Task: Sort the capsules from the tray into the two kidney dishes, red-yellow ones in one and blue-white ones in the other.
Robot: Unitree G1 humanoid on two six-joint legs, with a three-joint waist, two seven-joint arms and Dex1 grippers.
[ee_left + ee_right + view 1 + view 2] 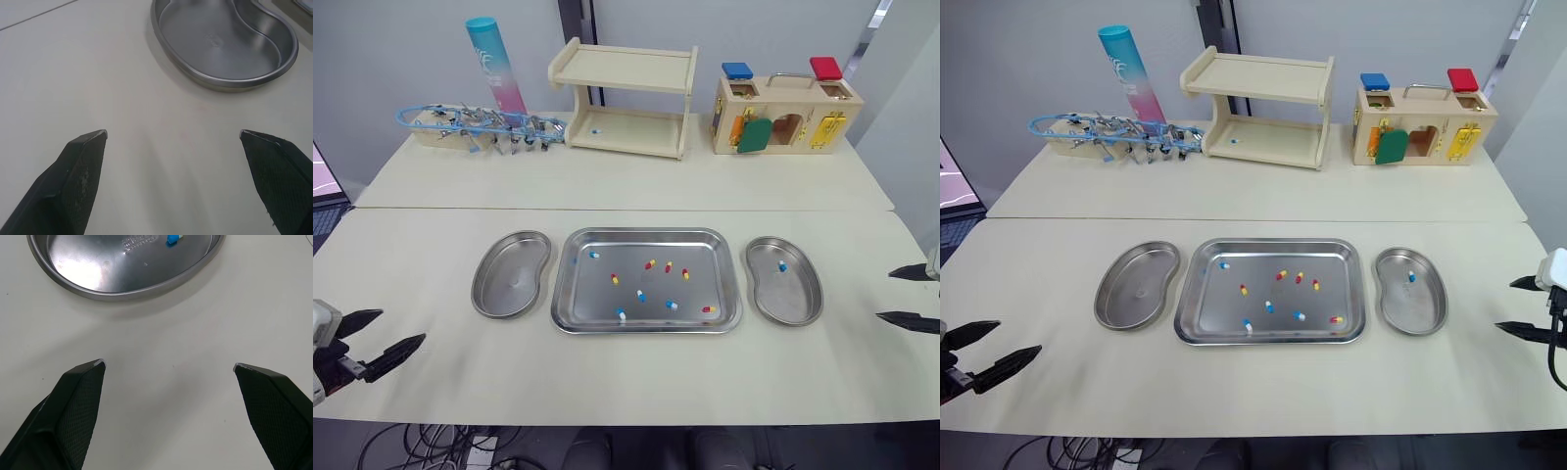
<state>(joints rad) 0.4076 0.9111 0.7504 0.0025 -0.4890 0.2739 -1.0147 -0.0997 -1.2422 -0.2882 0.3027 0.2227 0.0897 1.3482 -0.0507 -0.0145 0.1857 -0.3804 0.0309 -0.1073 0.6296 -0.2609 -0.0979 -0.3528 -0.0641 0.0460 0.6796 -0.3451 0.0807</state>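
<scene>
A steel tray (705, 250) lies mid-table with several loose capsules, such as a red-yellow capsule (650, 264) and a blue-white capsule (641, 296). To its left sits an empty left kidney dish (512, 273). The right kidney dish (790, 297) holds one blue-white capsule (782, 265). My left gripper (401, 326) hovers open near the table's front left corner, apart from the left dish (225, 44). Off the right dish's (122, 264) outer side, my right gripper (885, 294) stands open and holds nothing.
Along the back edge stand a rack of metal clips (480, 125), a teal-pink tube (494, 64), a wooden shelf (626, 98) and a wooden latch box (785, 113). A seam (607, 208) runs across the table behind the tray.
</scene>
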